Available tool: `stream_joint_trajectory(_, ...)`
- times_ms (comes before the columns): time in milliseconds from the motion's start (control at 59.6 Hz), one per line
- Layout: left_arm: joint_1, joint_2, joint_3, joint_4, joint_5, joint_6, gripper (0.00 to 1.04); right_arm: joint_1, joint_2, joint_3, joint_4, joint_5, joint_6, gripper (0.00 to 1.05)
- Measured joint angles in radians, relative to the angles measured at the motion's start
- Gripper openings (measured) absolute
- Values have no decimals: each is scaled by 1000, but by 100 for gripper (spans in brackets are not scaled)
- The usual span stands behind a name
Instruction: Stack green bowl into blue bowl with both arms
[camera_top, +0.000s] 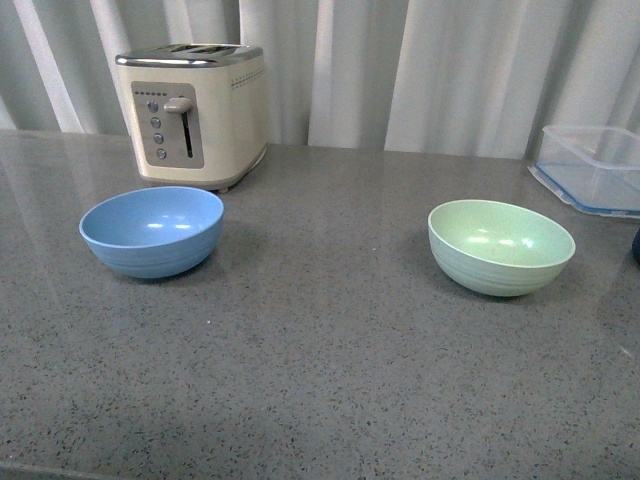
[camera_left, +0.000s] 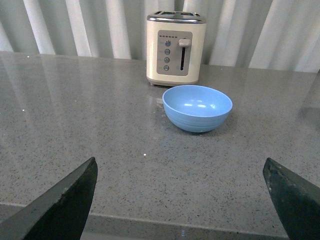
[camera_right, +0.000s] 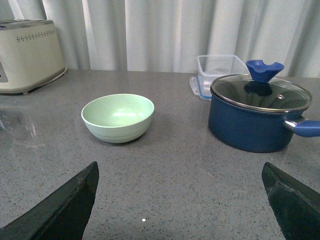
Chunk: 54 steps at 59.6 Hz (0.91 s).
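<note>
Gleaming grey countertop (camera_top: 330, 380) before pale curtains (camera_top: 450, 70), left gripper (camera_left: 179, 162) and right gripper (camera_right: 179, 165) both wide open, empty.

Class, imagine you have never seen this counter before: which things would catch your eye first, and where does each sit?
Two matching bowls stand out on the grey counter: the blue bowl on the left, the green bowl on the right, apart and both empty. Behind the blue one stands a cream toaster, and the right wrist view shows a dark blue lidded pot near the green one.
</note>
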Motion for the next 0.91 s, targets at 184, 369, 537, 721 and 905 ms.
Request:
stream_joint_trajectory(184, 0, 0, 0, 0, 0, 0, 98, 0, 0, 0, 0, 0, 0, 95)
stream_joint_trajectory(369, -76, 62, 14, -33, -236, 0, 98, 0, 0, 0, 0, 0, 0, 95)
stream_joint_trajectory(537, -37, 405, 161, 18, -367, -58, 98, 0, 0, 0, 0, 0, 0, 95)
stream_joint_trajectory(721, 40, 745, 417, -30, -267, -197, 98, 0, 0, 0, 0, 0, 0, 95)
stream_joint_trajectory(905, 34, 1056, 694, -65, -185, -322, 98, 0, 0, 0, 0, 0, 0, 95)
